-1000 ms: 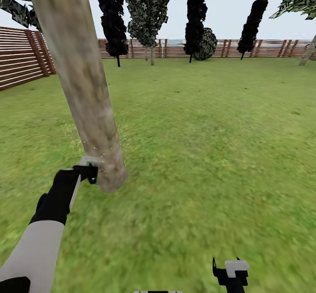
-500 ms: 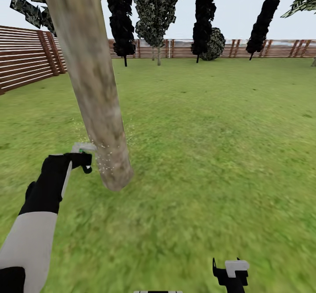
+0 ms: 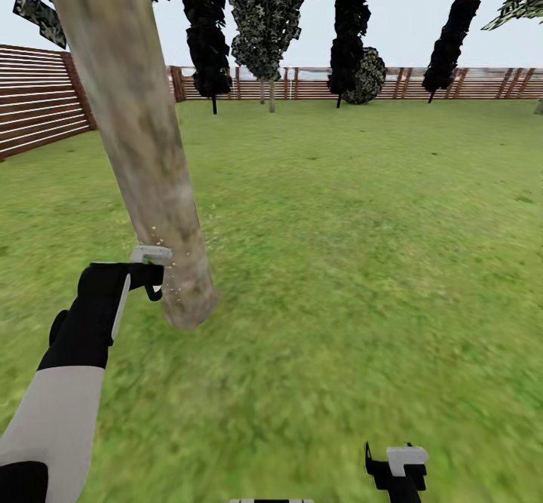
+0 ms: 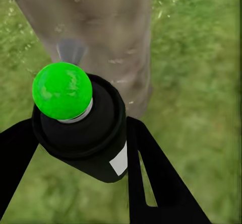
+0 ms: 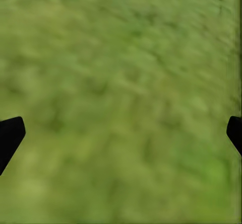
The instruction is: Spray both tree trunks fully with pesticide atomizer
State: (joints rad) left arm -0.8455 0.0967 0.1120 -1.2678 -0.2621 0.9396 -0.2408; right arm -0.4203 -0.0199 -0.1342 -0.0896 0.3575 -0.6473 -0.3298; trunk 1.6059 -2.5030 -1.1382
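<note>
A thick grey-brown tree trunk (image 3: 143,141) leans up from the grass at the left of the head view. Beside its base my left gripper (image 3: 153,273) is shut on the pesticide atomizer (image 4: 83,126), a black bottle with a green top, pointed at the trunk (image 4: 101,27). Fine white specks of pesticide (image 3: 175,280) dot the lower trunk and the air around it. My right gripper (image 3: 400,467) hangs low at the bottom edge, open over bare grass, its fingertips (image 5: 10,136) far apart. A second tree with a pale trunk (image 3: 271,97) stands far off by the fence.
Green lawn (image 3: 362,246) spreads wide to the right and ahead. A brown slatted fence (image 3: 38,103) runs along the left and the far side, with dark narrow trees (image 3: 204,35) and a round bush (image 3: 369,75) before it.
The view has shifted, so the trunk sits further left in the picture. My left gripper with the atomizer stays by the trunk's base, now closer to it. The right arm is unmoved.
</note>
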